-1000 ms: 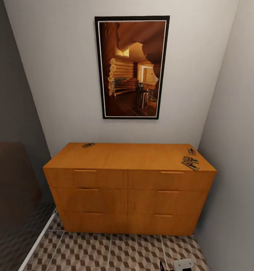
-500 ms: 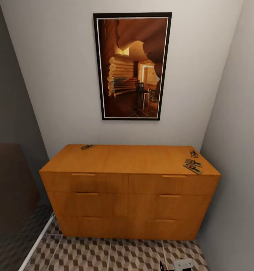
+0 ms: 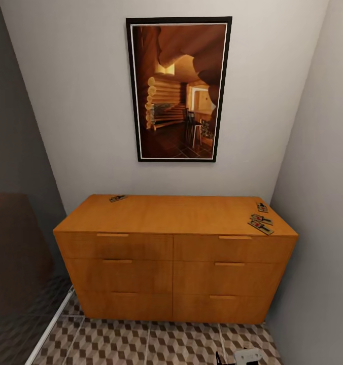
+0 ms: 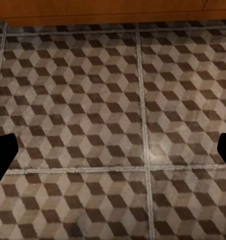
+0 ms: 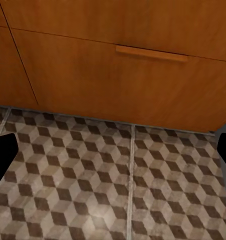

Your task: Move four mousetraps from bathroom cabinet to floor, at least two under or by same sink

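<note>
Mousetraps, the tiny flat brown wooden boards with dark wire bits, are what we're after, and all four are sitting on top of the low, wide orange-brown wooden cabinet with drawer fronts and slim bar handles (image 3: 174, 253). One mousetrap (image 3: 117, 198) lies alone near the back left corner, well apart from the others; the other three sit in a tight cluster at the right end, a back one (image 3: 262, 207), a middle one (image 3: 261, 219) and a front one (image 3: 260, 227) that's right by the front edge and close to the side wall. From the look of them we'd guess they're very light and stiff, so they'll skate on that smooth top if nudged, and the wire parts look like the delicate bit. Best bet is probably pinching each board across its narrow width by the wooden edges, coming straight down, and staying off the wire. The cluster is cramped, so the front one seems the easiest first pick. Both arms hang low: the left pincer (image 4: 113, 152) looks down at the patterned bathroom floor of brown, beige and white cube tiles (image 4: 92, 125), tips spread wide with nothing between them, and the right pincer (image 5: 113, 150) is likewise spread and empty, facing the cabinet's lower drawer front and its handle (image 5: 152, 53). There's a big dark-framed picture (image 3: 178, 89) on the wall above.
</note>
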